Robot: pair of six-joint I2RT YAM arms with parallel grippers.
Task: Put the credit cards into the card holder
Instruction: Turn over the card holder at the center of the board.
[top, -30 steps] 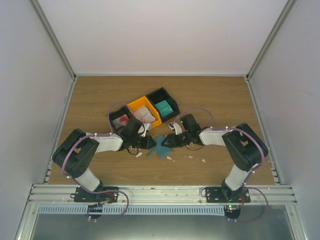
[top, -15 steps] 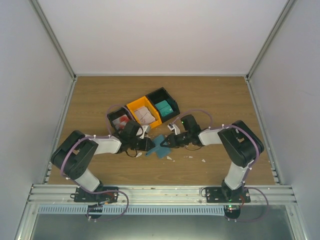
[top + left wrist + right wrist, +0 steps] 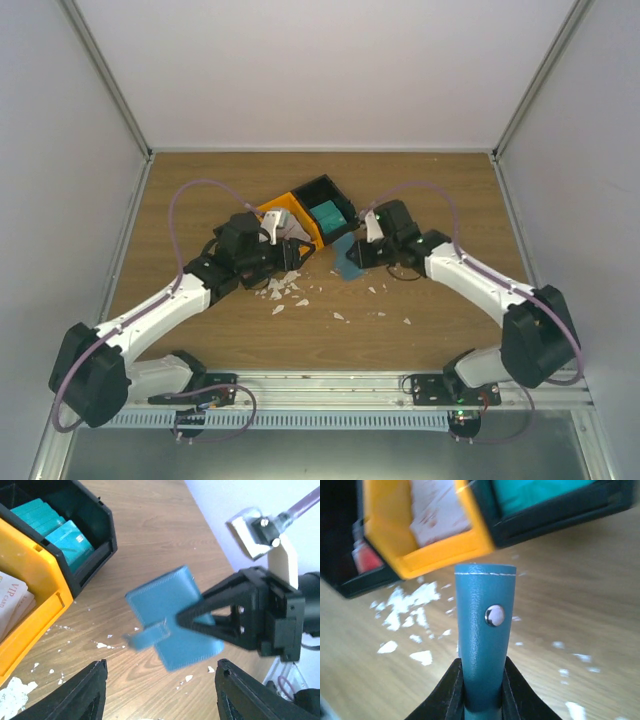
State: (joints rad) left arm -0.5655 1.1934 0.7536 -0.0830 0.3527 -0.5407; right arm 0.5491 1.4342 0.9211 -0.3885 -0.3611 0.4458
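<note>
Right gripper [image 3: 482,697] is clamped tight on the card holder [image 3: 485,630], fingers pinching it from both sides at the near end. So on that wrist cam I'm looking at it edge-on, with the snap stud [image 3: 494,615] facing me. It's folded shut. From the top view the holder is just in front of the black bin [image 3: 310,187] that has the teal stack [image 3: 327,213] in it, near that bin's front corner. The left wrist cam shows the same holder tilted and a bit blurred, its little strap tab [image 3: 145,639] poking out to one side, over the wooden table [image 3: 440,200]. Can't tell for sure whether it's touching the wood or hanging just above it.

Left gripper [image 3: 161,680] is wide open and empty, pointed at the holder from the opposite side. It's near the holder but not touching it. From above, that hand is right at the front of the orange bin [image 3: 312,236].

Credit cards [image 3: 440,510] are lying in the orange bin, white with red print. There's a second black bin [image 3: 362,584] on the other side of the orange one with something red in it, too blurred for me to call. Loads of white scraps [image 3: 285,290] are scattered on the table in front of the bins.
</note>
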